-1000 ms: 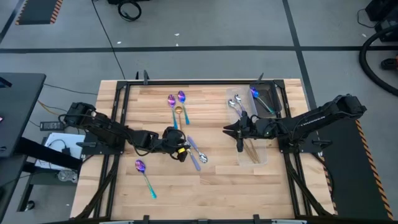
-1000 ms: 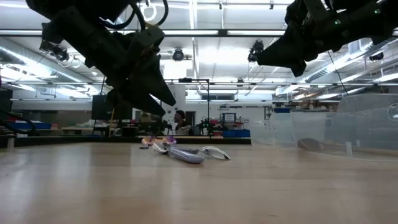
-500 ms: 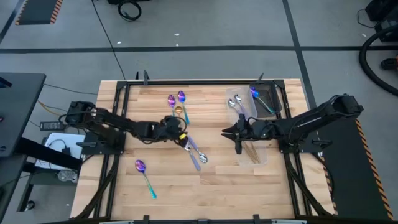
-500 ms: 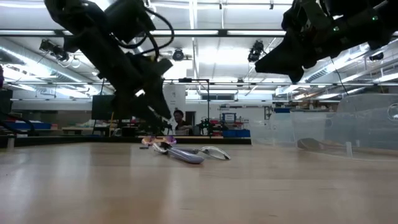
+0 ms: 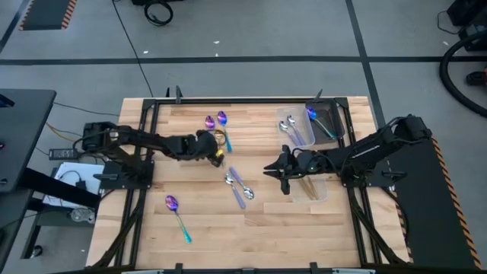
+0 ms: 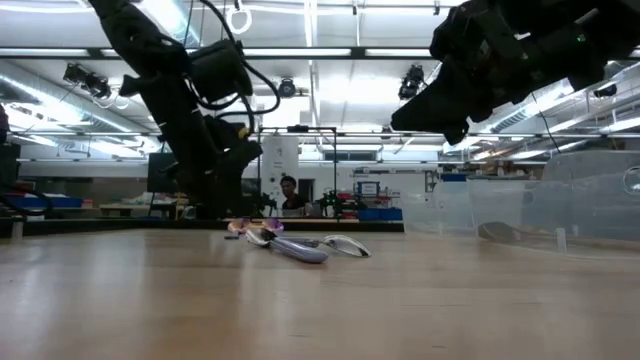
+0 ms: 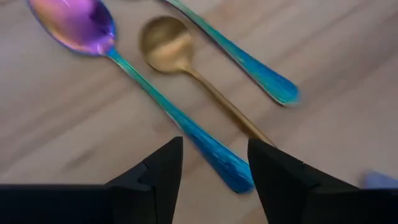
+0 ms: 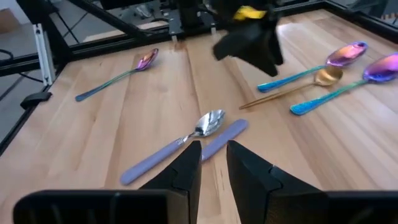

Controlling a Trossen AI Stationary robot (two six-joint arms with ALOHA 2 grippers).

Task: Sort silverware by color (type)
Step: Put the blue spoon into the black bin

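— How far along is the sorting?

— About half done, I'd say. A few spoons (image 5: 289,125) lie in the clear containers (image 5: 323,122) at the desk's (image 5: 304,236) far right corner. The rest are loose: two purple-teal spoons (image 7: 124,68) flanking a gold spoon (image 7: 186,74), two silver spoons (image 8: 202,127) mid-desk, another purple one (image 5: 176,215) near the front.

— And the hands?

— The left hand (image 7: 214,171) hovers half open over a teal handle, empty. The right hand (image 8: 212,163) hangs narrowly parted to the right of the silver spoons, holding nothing.

Bare table (image 5: 304,228) lies open along the near side; my left gripper (image 5: 219,156) crowds three spoons (image 5: 217,129) at far centre, clear containers (image 5: 319,125) block far right.
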